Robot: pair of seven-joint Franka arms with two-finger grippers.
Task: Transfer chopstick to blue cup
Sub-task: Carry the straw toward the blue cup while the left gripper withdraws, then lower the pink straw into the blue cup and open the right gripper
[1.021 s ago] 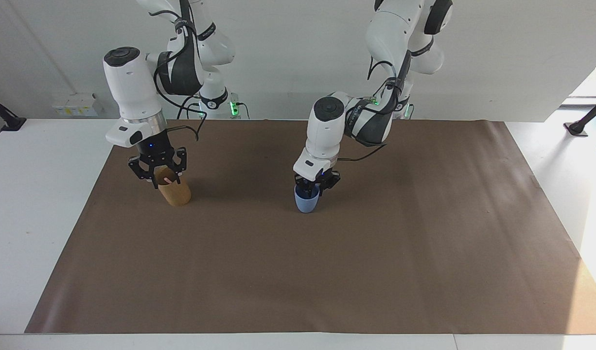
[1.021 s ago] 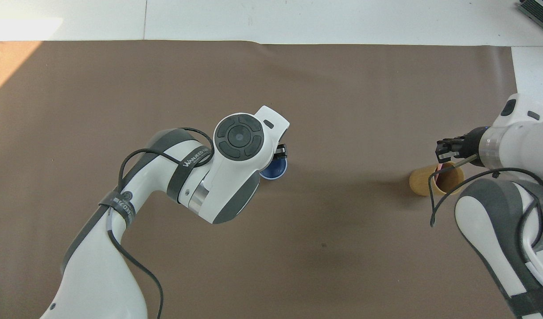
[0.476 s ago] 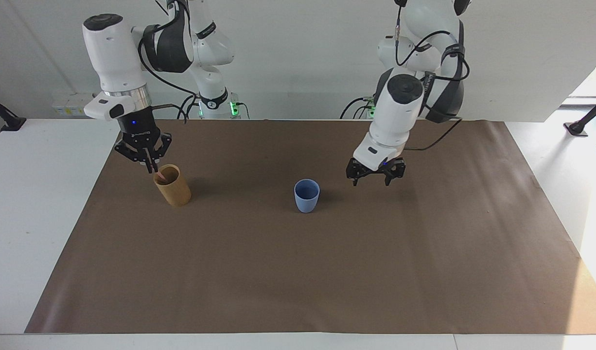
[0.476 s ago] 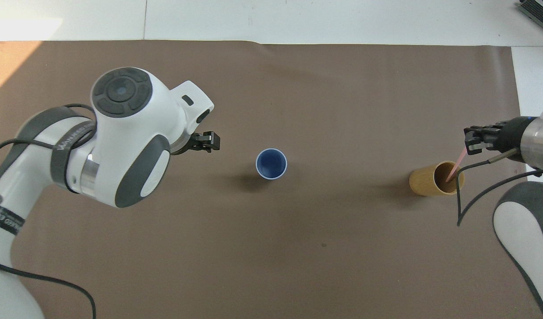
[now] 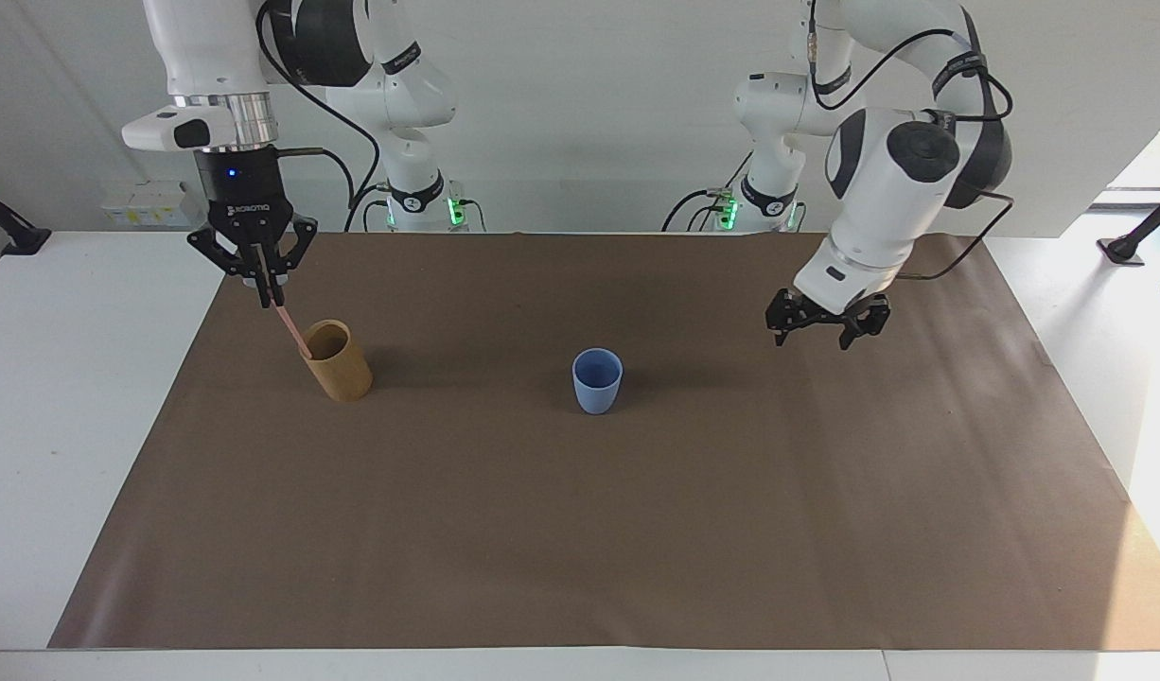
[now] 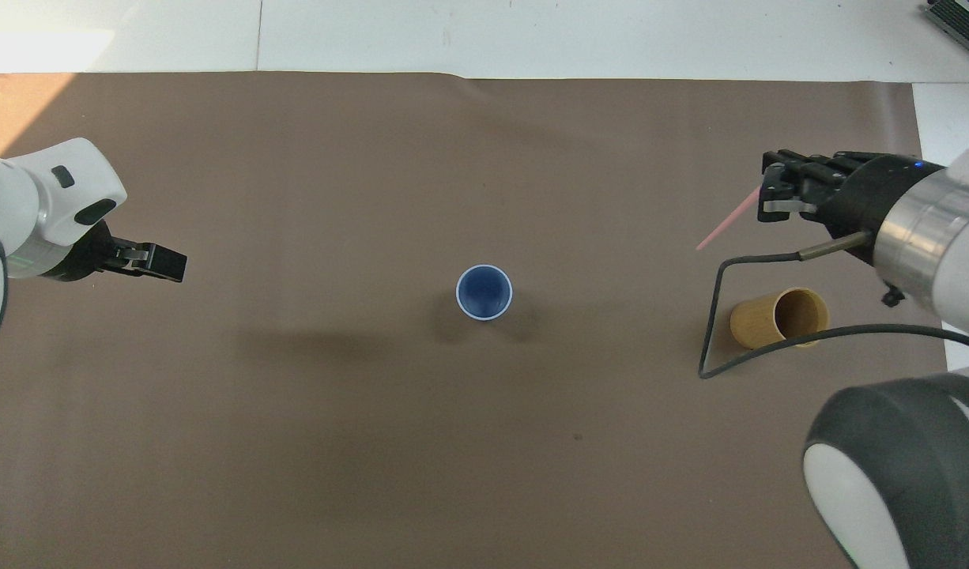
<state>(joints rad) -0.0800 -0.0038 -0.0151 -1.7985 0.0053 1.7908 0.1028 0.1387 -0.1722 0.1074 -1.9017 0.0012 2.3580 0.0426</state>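
The blue cup [image 5: 597, 380] stands upright in the middle of the brown mat; it also shows in the overhead view [image 6: 484, 292], and nothing shows inside it. My right gripper [image 5: 263, 282] [image 6: 771, 197] is shut on a pale pink chopstick [image 5: 288, 327] [image 6: 725, 227] and holds it slanted above the tan-brown holder [image 5: 337, 361] [image 6: 777, 318]. The stick's lower tip is well above the holder's rim. My left gripper [image 5: 823, 333] [image 6: 165, 263] is open and empty, up over the mat toward the left arm's end, apart from the blue cup.
A brown mat [image 5: 580, 530] covers most of the white table. The tan holder stands toward the right arm's end of the table. A black cable [image 6: 714, 316] hangs from the right wrist beside the holder.
My right gripper has risen with the chopstick, drawing it up out of the tan holder. My left gripper has let go of the blue cup and moved away toward its own end.
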